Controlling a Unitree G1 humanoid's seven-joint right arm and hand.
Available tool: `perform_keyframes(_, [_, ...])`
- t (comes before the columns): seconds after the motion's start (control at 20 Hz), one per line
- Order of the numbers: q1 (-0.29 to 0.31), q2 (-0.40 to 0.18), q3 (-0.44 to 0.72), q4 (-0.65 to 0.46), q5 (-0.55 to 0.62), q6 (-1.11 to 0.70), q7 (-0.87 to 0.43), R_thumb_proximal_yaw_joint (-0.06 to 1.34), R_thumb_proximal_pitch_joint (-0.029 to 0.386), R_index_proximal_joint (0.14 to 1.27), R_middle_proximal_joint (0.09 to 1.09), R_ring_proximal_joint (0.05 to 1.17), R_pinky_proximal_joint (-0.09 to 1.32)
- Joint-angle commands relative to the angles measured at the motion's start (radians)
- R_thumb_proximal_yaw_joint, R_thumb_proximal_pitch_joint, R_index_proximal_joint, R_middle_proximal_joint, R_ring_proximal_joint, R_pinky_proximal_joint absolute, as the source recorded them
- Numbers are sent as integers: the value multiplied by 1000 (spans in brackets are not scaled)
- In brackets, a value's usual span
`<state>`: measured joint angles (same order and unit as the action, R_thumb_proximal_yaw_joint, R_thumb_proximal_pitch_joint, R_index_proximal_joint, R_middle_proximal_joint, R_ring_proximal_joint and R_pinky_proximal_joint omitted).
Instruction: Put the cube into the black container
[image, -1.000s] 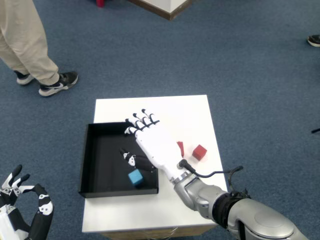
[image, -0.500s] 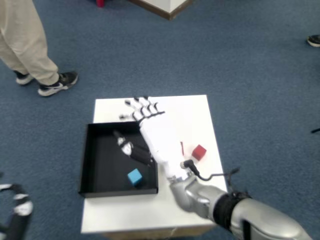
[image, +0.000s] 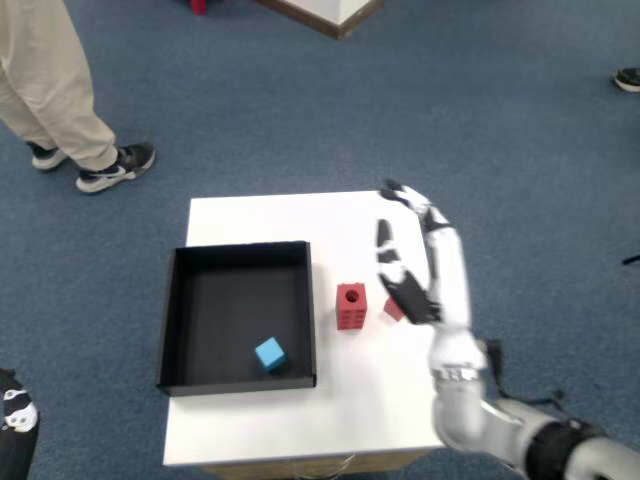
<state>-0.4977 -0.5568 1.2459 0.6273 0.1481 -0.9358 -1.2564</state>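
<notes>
- Blue cube (image: 269, 353) sits inside the black container (image: 178, 300), near its front wall.
- Our right hand (image: 425, 270) is over the white bench (image: 260, 215), fingers (image: 384, 238) spread and holding nothing.
- We see a red block (image: 350, 306) standing beside the container.

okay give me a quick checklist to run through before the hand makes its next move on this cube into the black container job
1. Blue cube inside the black container: ok, it lies near the front right corner.
2. Right hand holds nothing: ok, fingers spread, off to the right of the container.
3. Red block clear of the container: ok, it stands on the white table beside the right wall.
4. Second small red piece free of the hand: ok, though the thumb partly hides it.
5. Container fully on the table: ok.
</notes>
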Motion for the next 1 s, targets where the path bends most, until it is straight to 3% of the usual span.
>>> perform_keyframes(0.05, [-3, -63, -27, 14, 54, -139, 29, 106, 240, 394, 296, 312, 242])
perform_keyframes(0.3, [76, -82, 13, 143, 183, -297, 117, 27, 234, 351, 256, 276, 168])
perform_keyframes(0.65, [120, 4, 65, 353, 417, -371, 308, -9, 211, 292, 203, 215, 29])
perform_keyframes(1.0, [157, 112, 21, 495, 800, -154, 764, -19, 183, 269, 188, 195, 0])
